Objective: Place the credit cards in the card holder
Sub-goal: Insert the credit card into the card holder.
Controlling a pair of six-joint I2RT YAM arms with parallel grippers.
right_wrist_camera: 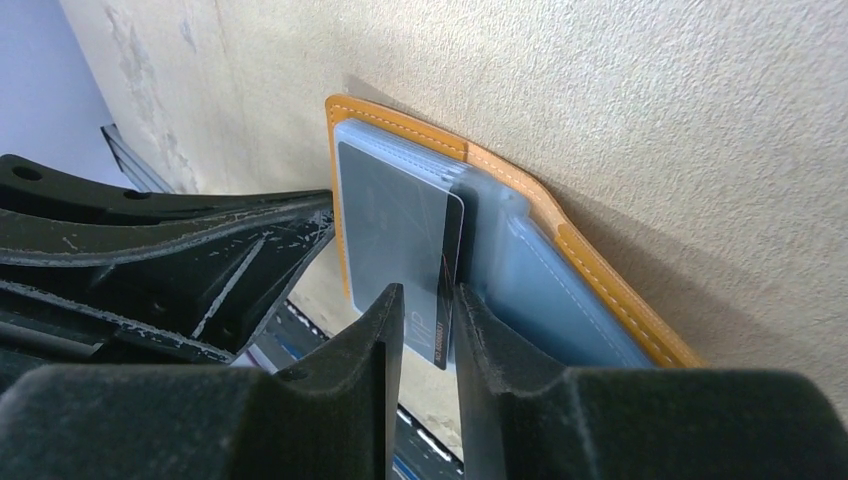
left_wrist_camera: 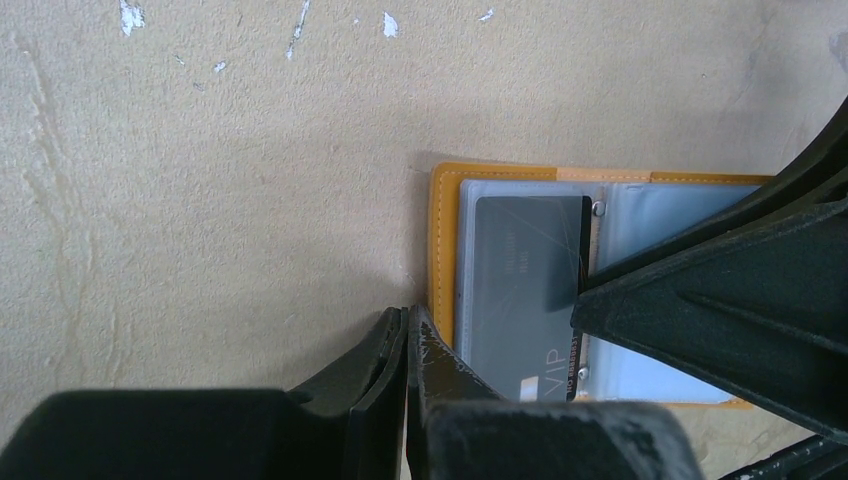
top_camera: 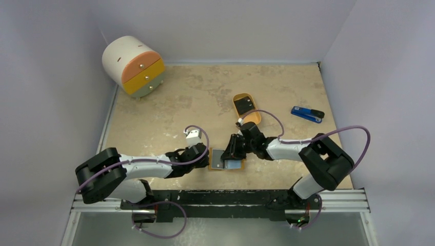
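Roughly midway: a dark, thin rectangular credit card point(right_wrist_camera: 390, 220) is partly slid into the open orange-tan leather card holder point(right_wrist_camera: 600, 270) on the beige surface point(top_camera: 179, 102). The right end effector point(right_wrist_camera: 428, 300) pushes at the card's edge. The left end effector point(left_wrist_camera: 408, 325) is closed, empty, just beside the holder. What looks like a second dark card point(top_camera: 243, 105) lies in the orange oval tray point(top_camera: 255, 119), not yet done.

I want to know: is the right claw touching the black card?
Touching. The right wrist view shows the credit card touched at its edge by the right gripper.
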